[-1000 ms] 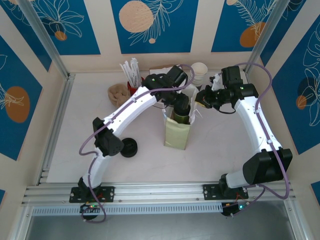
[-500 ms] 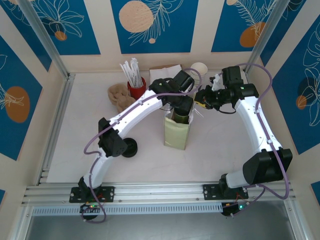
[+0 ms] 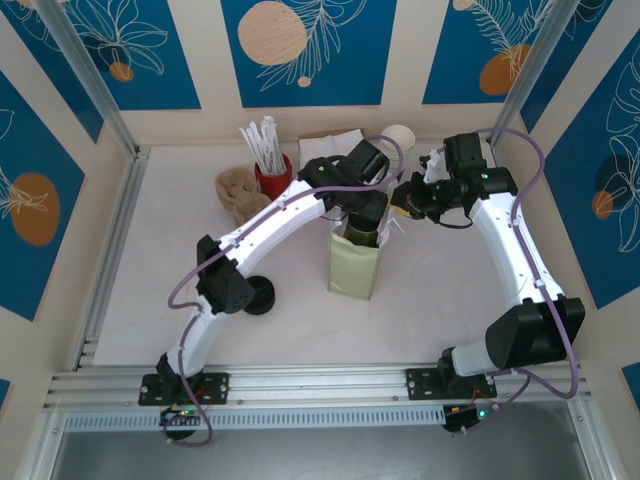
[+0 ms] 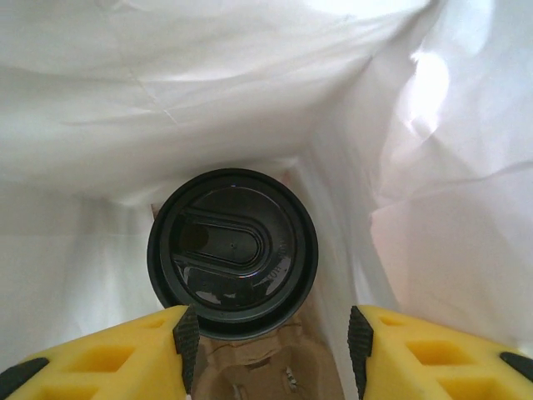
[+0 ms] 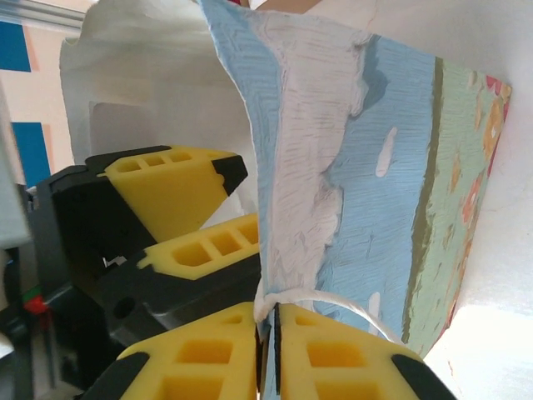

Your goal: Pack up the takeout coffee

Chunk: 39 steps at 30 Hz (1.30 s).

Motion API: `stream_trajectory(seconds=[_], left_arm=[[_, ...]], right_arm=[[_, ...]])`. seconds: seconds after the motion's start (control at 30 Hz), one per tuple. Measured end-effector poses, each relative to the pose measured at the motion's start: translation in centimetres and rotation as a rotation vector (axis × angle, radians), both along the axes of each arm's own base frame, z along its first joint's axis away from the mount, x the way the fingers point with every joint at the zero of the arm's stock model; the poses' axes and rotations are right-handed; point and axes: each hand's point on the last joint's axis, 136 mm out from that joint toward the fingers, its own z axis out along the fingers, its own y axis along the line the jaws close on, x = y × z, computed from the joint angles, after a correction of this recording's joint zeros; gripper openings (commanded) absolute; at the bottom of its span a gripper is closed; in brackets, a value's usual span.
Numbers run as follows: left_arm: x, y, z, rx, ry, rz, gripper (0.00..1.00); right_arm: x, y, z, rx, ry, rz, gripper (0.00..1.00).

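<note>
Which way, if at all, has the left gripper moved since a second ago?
Yes: slightly rightward; the left gripper drew away from the red cup of white sticks.

- Left arm [image 3: 270, 215] reaches forward and to the right, wrist bent so the left pincer [image 4: 272, 337] points down at a slant.
- Left pincer jaws stand apart; its yellow fingers [image 4: 125, 354] grip nothing.
- Right arm [image 3: 512, 255] arcs forward and leftward, wrist turned toward the left arm.
- Right pincer [image 5: 268, 333] jaws are pressed together, pinching the paper bag [image 5: 375, 167] at its edge.
</note>
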Motion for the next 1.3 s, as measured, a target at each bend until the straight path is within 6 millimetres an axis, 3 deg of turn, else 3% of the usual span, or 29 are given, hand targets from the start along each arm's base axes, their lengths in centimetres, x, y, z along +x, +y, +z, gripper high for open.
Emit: stream_trajectory(seconds=[0.37, 0.6, 0.87, 1.13, 1.3], left_arm=[[0.0, -0.5, 2.4, -0.09, 0.005, 0.079, 0.56], [-0.8, -0.8, 2.7, -0.101, 0.021, 0.095, 0.49], [-0.9, -0.9, 1.5, -0.076, 0.027, 0.092, 0.43], [-0.6, -0.5, -2.0, -0.001, 0.037, 0.091, 0.42], [-0.3, -0.8, -2.0, -0.007, 0.019, 0.081, 0.41]], right_arm=[[-0.1, 0.0, 0.0, 0.015, 0.017, -0.025, 0.1], [-1.0, -0.1, 0.0, 0.033, 0.028, -0.044, 0.1], [-1.0, -0.2, -0.1, 0.041, 0.03, -0.055, 0.09], [-1.3, -1.3, -0.4, 0.001, 0.041, -0.077, 0.05], [-1.6, -1.5, 0.2, -0.022, 0.03, -0.063, 0.05]])
